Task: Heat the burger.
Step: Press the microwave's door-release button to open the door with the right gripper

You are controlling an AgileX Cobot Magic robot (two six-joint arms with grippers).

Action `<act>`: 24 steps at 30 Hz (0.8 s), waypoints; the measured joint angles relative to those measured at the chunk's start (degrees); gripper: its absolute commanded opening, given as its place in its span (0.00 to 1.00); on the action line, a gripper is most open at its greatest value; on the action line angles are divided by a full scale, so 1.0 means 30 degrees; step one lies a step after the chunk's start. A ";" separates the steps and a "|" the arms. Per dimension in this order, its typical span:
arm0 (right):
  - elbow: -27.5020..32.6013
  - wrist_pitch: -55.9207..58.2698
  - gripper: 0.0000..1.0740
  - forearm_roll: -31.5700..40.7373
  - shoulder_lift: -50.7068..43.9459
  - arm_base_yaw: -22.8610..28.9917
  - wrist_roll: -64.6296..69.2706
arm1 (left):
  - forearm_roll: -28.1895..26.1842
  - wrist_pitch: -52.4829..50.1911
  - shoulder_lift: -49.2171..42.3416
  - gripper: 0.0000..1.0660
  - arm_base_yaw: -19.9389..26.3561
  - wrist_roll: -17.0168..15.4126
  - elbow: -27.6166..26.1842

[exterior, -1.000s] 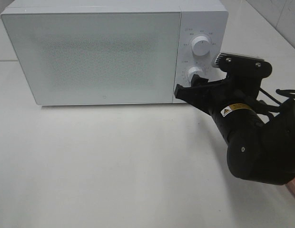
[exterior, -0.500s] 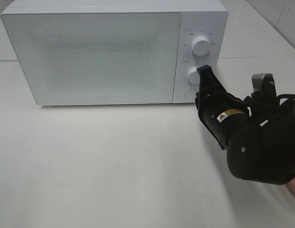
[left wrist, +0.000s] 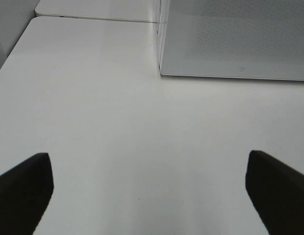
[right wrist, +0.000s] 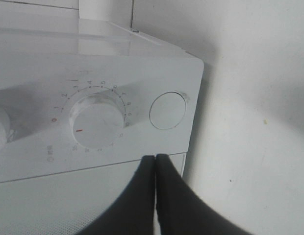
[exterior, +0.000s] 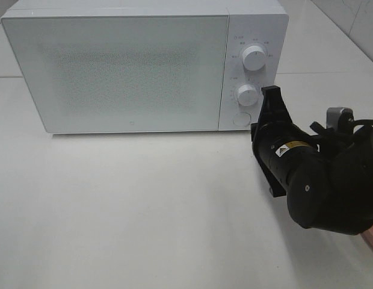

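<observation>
Right gripper (exterior: 272,95) fingers pressed together, holding nothing, tips just beside microwave (exterior: 114,66) lower dial (exterior: 247,94); left gripper (left wrist: 149,169) spread wide above table (left wrist: 117,122) near microwave's front; microwave shut, burger not visible, can't tell where

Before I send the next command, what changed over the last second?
The right hand rolled over, shut its jaws and drew back off the lower dial that it had straddled; it now holds nothing. The microwave has not moved, and its door stays closed.
</observation>
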 measured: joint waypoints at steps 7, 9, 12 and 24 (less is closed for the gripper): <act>-0.0630 0.0821 0.00 0.0019 0.0707 -0.0153 0.1261 | 0.0000 0.0000 0.0000 0.94 0.0000 0.0000 0.0000; -0.1070 0.0955 0.00 0.0038 0.1108 -0.0191 0.1280 | 0.0000 0.0000 0.0000 0.94 0.0000 0.0000 0.0000; -0.1623 0.1146 0.00 -0.0019 0.1566 -0.0497 0.1299 | 0.0000 0.0000 0.0000 0.94 0.0000 0.0000 0.0000; -0.3782 0.2254 0.00 -0.0267 0.2922 -0.1681 0.1203 | 0.0000 -0.0019 0.0000 0.94 0.0000 0.0000 0.0000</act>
